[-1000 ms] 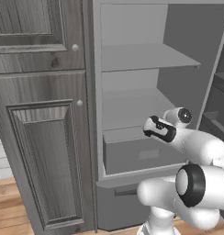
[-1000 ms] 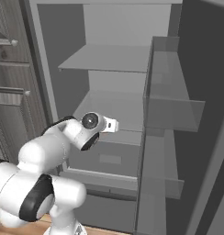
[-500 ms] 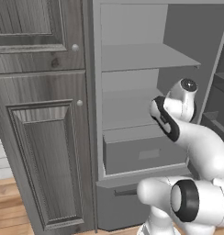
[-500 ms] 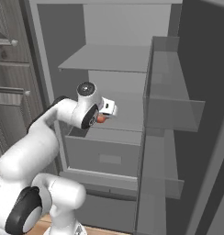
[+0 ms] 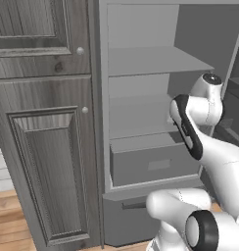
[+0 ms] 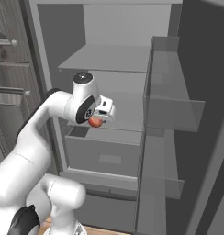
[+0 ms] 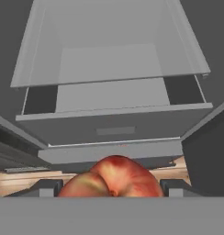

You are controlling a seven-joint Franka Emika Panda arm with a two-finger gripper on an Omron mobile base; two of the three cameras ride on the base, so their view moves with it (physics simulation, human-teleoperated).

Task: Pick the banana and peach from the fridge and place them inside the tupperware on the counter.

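The claw (image 6: 99, 120) is clamped on the peach (image 7: 113, 177), held in front of the open fridge (image 6: 114, 59), above its pulled-out drawer (image 7: 114, 98). The drawer looks empty. By my judgement, the peach still needs carrying to the tupperware; the banana's state I cannot tell.

No readable text — no labels, brands or numbers.

Dark grey wood-grain cabinet (image 5: 43, 147) left of open grey appliance, raised panel door, small round knobs (image 5: 80, 50). Wood plank floor (image 5: 9, 220) below. Drawer fronts with round knobs (image 6: 6, 89) at far left. Even, soft light.
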